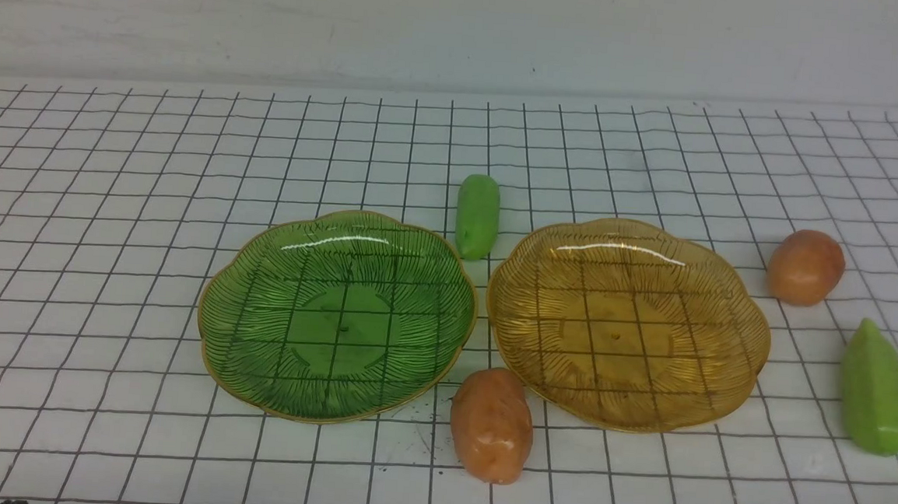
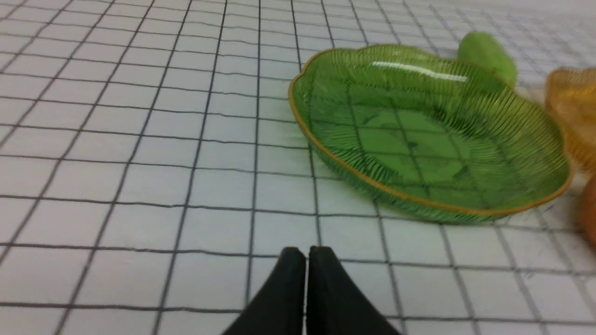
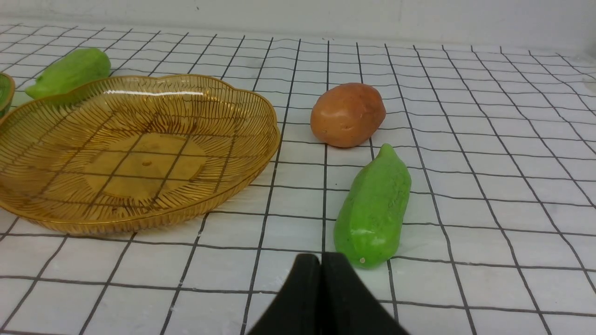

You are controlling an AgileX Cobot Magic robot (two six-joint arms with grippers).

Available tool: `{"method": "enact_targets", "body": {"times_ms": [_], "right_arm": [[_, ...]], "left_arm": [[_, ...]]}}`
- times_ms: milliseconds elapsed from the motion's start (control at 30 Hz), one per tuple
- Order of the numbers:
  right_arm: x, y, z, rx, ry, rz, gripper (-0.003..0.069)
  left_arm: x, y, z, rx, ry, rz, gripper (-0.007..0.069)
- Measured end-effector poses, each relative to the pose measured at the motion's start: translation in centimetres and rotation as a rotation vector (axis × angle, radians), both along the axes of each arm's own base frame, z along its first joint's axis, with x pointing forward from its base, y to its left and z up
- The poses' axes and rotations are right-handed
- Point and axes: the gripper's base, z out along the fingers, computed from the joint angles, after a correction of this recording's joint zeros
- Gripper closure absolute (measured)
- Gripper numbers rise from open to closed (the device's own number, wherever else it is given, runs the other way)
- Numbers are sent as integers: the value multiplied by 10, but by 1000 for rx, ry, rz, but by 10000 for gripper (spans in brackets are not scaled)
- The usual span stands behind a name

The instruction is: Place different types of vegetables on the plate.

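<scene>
Two ribbed glass plates lie side by side on the grid cloth: a green plate and an amber plate, both bare. One potato lies in front, between the plates; another potato lies right of the amber plate. A green cucumber lies behind the gap between the plates; another cucumber lies at the far right. My left gripper is shut and holds nothing, short of the green plate. My right gripper is shut and holds nothing, close to the near cucumber's end.
A white cloth with a black grid covers the table. A white wall stands behind it. Neither arm shows in the front view.
</scene>
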Motion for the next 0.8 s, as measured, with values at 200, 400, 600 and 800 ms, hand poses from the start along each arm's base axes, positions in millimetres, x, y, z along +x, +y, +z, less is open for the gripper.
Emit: {"method": "enact_targets", "body": {"times_ms": [200,400,600,800], "right_arm": [[0,0,0,0,0,0,674],[0,0,0,1,0,0,674],[2,2,19,424,-222,-17,674],[0,-8,35,875,-421,-90,674]], "left_arm": [[2,-3,10,-262,-72,20,632],[3,-1,19,-402,-153,48,632],[3,11,38,-513,-382,140,632],[-5,13,74,-530,-508,128,632]]}}
